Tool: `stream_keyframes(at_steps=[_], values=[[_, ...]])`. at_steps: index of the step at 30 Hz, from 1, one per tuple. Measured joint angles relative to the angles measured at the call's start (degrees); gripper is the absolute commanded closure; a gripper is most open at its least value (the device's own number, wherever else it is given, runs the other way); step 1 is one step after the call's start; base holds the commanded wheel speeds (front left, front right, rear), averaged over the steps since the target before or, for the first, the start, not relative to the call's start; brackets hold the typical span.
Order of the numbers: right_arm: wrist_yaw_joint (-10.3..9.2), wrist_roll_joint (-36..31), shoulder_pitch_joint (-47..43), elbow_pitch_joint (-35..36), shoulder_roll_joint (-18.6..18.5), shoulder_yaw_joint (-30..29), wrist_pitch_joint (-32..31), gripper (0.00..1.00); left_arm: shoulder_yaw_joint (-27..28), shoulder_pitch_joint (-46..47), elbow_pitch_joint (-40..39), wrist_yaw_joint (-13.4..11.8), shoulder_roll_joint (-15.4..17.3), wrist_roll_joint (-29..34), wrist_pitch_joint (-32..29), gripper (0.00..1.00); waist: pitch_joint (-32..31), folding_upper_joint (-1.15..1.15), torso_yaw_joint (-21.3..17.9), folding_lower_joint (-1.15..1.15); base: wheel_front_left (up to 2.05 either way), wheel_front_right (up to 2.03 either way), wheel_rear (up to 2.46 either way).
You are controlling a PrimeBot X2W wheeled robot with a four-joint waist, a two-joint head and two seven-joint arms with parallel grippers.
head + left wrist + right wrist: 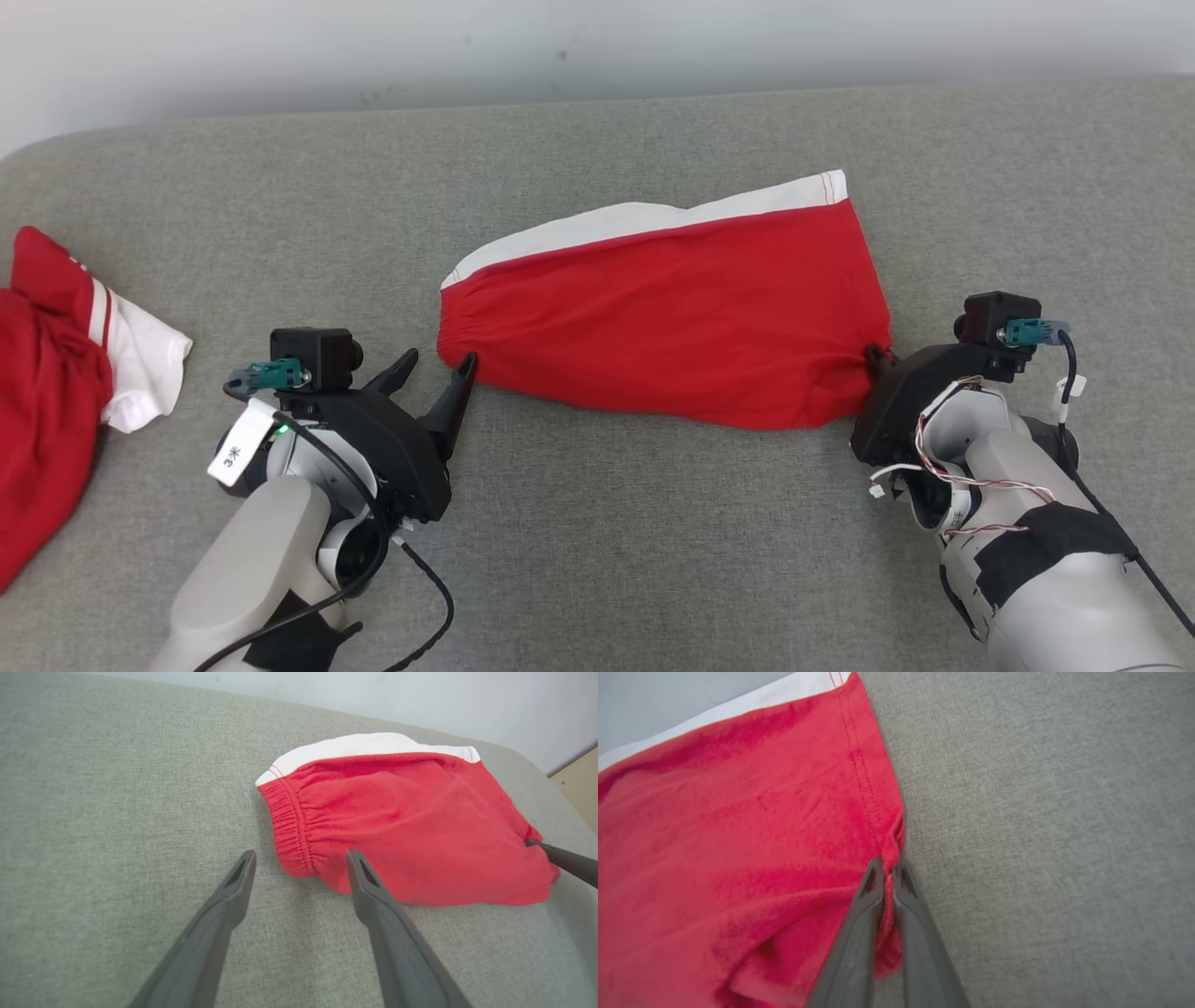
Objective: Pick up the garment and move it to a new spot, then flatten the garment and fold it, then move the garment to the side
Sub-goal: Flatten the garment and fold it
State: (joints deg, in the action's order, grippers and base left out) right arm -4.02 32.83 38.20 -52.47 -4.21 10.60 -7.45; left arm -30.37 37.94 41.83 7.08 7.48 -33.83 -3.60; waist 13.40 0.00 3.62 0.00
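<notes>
red garment (672, 317) flat on grey cushion (597, 541); right tool (887, 864) pinching its edge; left tool (440, 360) spread just beside it

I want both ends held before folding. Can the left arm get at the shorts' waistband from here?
Probably yes: the left gripper is open, and the waistband of the red shorts lies just ahead of it, with nothing between.

pale grey forearms (252, 569), black wrist housings (383, 443), long dark fingers (455, 397), teal connectors (275, 375), black cables (452, 611)
</notes>
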Motion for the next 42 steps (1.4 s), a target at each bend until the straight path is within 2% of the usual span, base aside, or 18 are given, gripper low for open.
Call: stream_keyframes(at_steps=[12, 13, 15, 23, 29, 30, 31, 32, 42], values=[[0.85, 0.14, 1.15, -1.33, 0.75, 0.71, 1.12, 1.0, -1.92, 0.43, 1.72, 0.05, -0.04, -0.11, -0.93, 0.0, 1.2, 0.0, -2.05, 0.0, 0.0, 0.0, 0.0], [0.96, 0.27, 1.15, -1.38, 0.78, 0.71, 1.23, 1.0, -1.98, 0.6, 1.79, 0.05, -0.08, -0.2, -0.92, 0.15, 1.26, 0.0, -2.1, 0.0, 0.0, 0.0, 0.0], [1.0, 0.62, 1.18, -1.53, 0.81, 0.7, 1.49, 1.0, -2.08, 1.19, 1.97, 0.05, -0.03, -0.26, -0.9, 1.0, 1.36, 0.0, -2.16, 0.0, 0.0, 0.0, 0.0], [1.52, 0.97, 1.4, -2.71, 0.78, 0.32, 2.26, 1.0, -3.36, 1.48, 2.37, 0.07, 0.14, -0.53, -0.81, 1.0, 1.3, 0.0, -1.84, 0.0, 0.0, 0.0, 0.0], [3.13, 0.97, 0.99, -2.74, -0.24, 0.42, 2.78, 1.0, -4.44, 1.04, 1.51, 0.07, 1.46, -2.72, -0.18, 1.0, 0.48, 0.0, -1.11, 0.0, 0.0, 0.0, 0.0], [3.28, 0.97, 0.98, -2.76, -0.44, 0.45, 2.78, 1.0, -4.46, 1.01, 1.53, 0.07, 2.04, -2.79, 0.11, 0.84, 0.35, 0.0, -1.06, 0.0, 0.0, 0.0, 0.0], [3.3, 0.97, 0.95, -2.81, -0.55, 0.45, 2.78, 1.0, -4.41, 1.02, 1.58, 0.07, 2.52, -2.86, 0.13, 0.59, 0.24, 0.0, -1.03, 0.0, 0.0, 0.0, 0.0], [3.36, 0.97, 0.9, -2.87, -0.6, 0.45, 2.83, 1.0, -4.42, 1.02, 1.71, 0.07, 2.89, -2.86, 0.22, 0.0, 0.14, 0.0, -1.01, 0.0, 0.0, 0.0, 0.0], [3.5, 0.97, 0.59, -3.93, -0.56, 0.96, 2.9, 1.0, -6.05, 1.06, -0.13, 0.07, 3.54, -3.83, 1.45, 0.0, -0.63, 0.0, -0.81, 0.0, 0.0, 0.0, 0.0]])
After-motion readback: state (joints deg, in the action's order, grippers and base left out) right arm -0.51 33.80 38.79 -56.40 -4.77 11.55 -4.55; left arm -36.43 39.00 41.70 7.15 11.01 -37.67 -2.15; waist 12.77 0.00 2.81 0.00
